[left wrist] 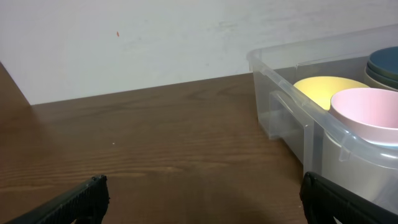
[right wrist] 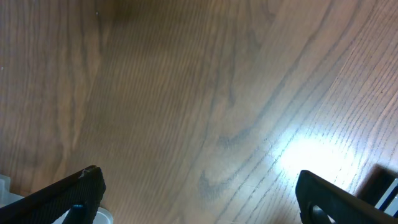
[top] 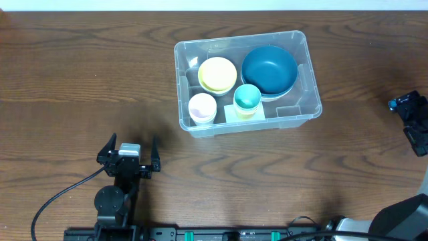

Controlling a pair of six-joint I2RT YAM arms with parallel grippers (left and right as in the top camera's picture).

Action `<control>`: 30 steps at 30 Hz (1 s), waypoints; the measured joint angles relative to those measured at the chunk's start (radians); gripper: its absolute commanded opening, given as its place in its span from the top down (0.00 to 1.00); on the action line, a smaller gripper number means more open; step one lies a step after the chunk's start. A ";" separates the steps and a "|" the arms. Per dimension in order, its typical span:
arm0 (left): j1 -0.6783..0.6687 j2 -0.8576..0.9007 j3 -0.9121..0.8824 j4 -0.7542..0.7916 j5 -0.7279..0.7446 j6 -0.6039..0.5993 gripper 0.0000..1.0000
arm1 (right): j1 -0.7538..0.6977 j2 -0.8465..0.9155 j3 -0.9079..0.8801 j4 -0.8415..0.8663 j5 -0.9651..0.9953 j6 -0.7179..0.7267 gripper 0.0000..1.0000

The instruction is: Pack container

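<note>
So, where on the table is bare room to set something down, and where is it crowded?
The table is bare left of the container, between its front wall and the open left hand, and on its right toward the right hand. Inside is crowded: blue bowl, yellow bowl, pink cup and teal cup nearly fill it.

One container [top: 287, 120], one yellow bowl [top: 217, 73], one blue bowl [top: 269, 69], apparently two cups [top: 202, 106].

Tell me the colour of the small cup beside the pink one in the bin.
The cup is teal; the overhead view shows it best.
</note>
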 measured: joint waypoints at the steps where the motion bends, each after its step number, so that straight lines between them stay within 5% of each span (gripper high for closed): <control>1: 0.000 0.000 0.000 0.000 0.000 0.000 0.02 | 0.000 0.000 0.000 0.000 0.000 0.000 0.01; 15: 0.000 0.000 0.000 0.000 -0.003 0.000 0.02 | 0.033 -0.001 0.000 0.000 0.005 0.000 0.01; 30: 0.000 0.000 0.000 0.000 -0.003 0.000 0.02 | 0.574 -0.306 -0.001 -0.037 0.062 -0.100 0.01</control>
